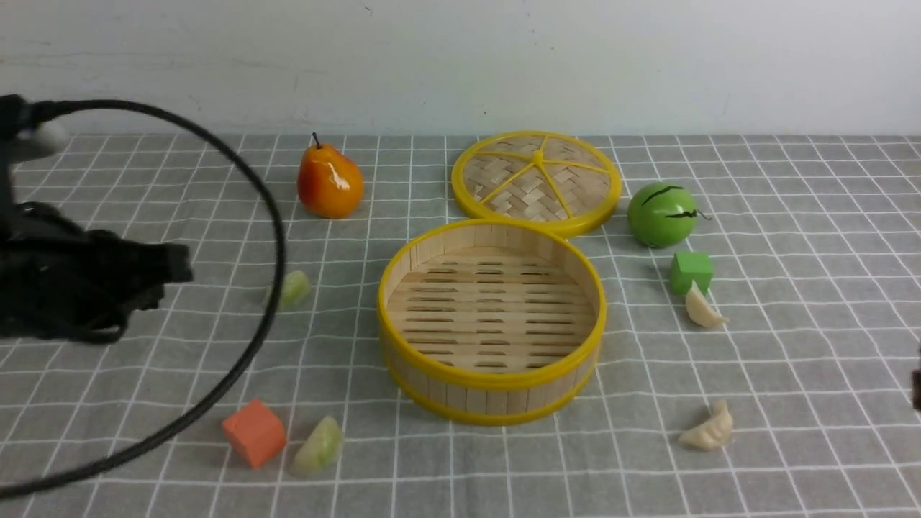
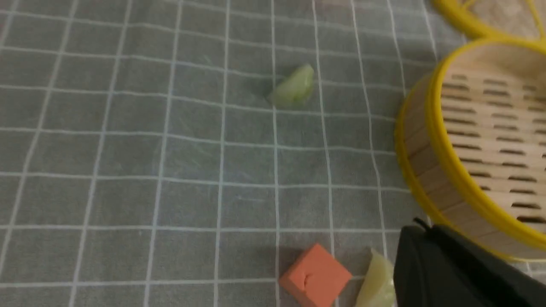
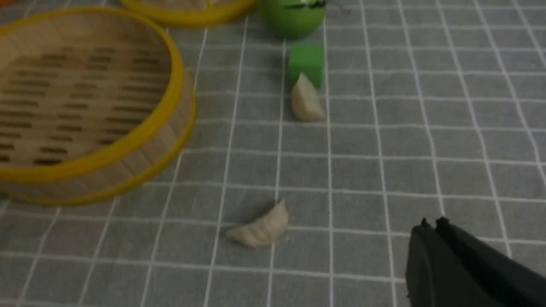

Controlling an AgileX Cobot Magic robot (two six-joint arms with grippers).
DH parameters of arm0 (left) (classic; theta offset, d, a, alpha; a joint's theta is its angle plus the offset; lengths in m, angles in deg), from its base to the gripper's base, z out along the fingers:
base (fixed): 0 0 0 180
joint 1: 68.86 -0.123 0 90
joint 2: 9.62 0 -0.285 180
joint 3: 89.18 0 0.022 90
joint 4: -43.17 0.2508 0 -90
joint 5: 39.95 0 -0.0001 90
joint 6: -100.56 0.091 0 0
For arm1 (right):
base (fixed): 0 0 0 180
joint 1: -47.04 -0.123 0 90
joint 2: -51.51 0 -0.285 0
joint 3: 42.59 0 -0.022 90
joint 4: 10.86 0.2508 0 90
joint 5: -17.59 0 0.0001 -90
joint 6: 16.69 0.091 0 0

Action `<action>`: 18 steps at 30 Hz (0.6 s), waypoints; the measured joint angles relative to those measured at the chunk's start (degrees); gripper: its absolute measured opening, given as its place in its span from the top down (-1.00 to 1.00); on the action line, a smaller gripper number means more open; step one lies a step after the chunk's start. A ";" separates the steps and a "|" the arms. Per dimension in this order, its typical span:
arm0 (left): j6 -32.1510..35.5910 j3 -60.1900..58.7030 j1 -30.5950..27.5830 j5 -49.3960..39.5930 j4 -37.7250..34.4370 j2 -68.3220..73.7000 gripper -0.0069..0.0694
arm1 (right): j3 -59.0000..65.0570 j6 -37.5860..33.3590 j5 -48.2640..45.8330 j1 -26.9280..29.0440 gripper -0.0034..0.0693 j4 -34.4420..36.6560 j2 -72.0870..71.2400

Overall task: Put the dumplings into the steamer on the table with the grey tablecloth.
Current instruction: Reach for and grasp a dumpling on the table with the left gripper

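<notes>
The steamer [image 1: 493,382] stands empty mid-table on the grey tablecloth [image 1: 791,237]. Two green dumplings lie to its left: one [image 1: 294,288] beside the cable, one [image 1: 319,446] by the orange cube [image 1: 253,432]. Two white dumplings lie to its right: one [image 1: 702,308] against the green cube [image 1: 691,271], one [image 1: 709,430] nearer the front. My left gripper [image 2: 422,226] is shut and empty, above the cloth beside the near green dumpling [image 2: 377,285]. My right gripper [image 3: 431,224] is shut and empty, right of the near white dumpling [image 3: 260,230].
The woven lid [image 1: 536,180] lies behind the steamer. A toy pear [image 1: 329,181] stands at the back left, and a green melon-like ball [image 1: 662,214] at the back right. My left arm's black cable [image 1: 266,237] arcs over the left side of the table.
</notes>
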 joint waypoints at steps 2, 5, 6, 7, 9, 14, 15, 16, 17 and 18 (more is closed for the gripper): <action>0.45 4.11 0.23 -2.46 -1.09 4.84 0.86 | -0.44 -2.09 -0.53 -2.21 0.92 0.14 3.17; 2.07 12.76 0.22 -6.21 -1.24 13.61 0.81 | -0.64 -3.35 0.14 -5.86 0.92 1.21 7.24; 3.28 15.75 0.22 -7.48 -1.24 16.46 0.75 | -0.66 -3.48 0.31 -6.80 0.92 1.42 8.18; 4.80 18.62 0.22 -8.58 -1.24 19.32 0.66 | -0.66 -3.59 0.38 -7.43 0.91 1.56 8.78; 7.26 22.78 0.22 -10.00 -1.24 23.83 0.46 | -0.66 -3.60 0.46 -8.35 0.91 1.63 9.72; 13.93 32.71 0.24 -12.23 -0.47 37.26 -0.23 | -0.71 -3.94 1.15 -8.67 0.91 1.63 10.27; 14.80 34.25 0.24 -12.05 -0.03 39.21 -0.31 | -0.71 -3.94 1.30 -8.67 0.91 1.63 10.27; 15.55 35.38 0.24 -11.75 0.56 41.58 -0.38 | -0.71 -3.94 1.43 -8.67 0.91 1.63 10.27; 16.48 36.89 0.24 -10.56 1.97 44.26 -0.46 | -0.71 -3.94 1.56 -8.67 0.90 1.63 10.27; 16.82 37.98 0.29 -9.64 2.95 45.97 -0.49 | -0.71 -3.94 1.70 -8.67 0.90 1.65 10.27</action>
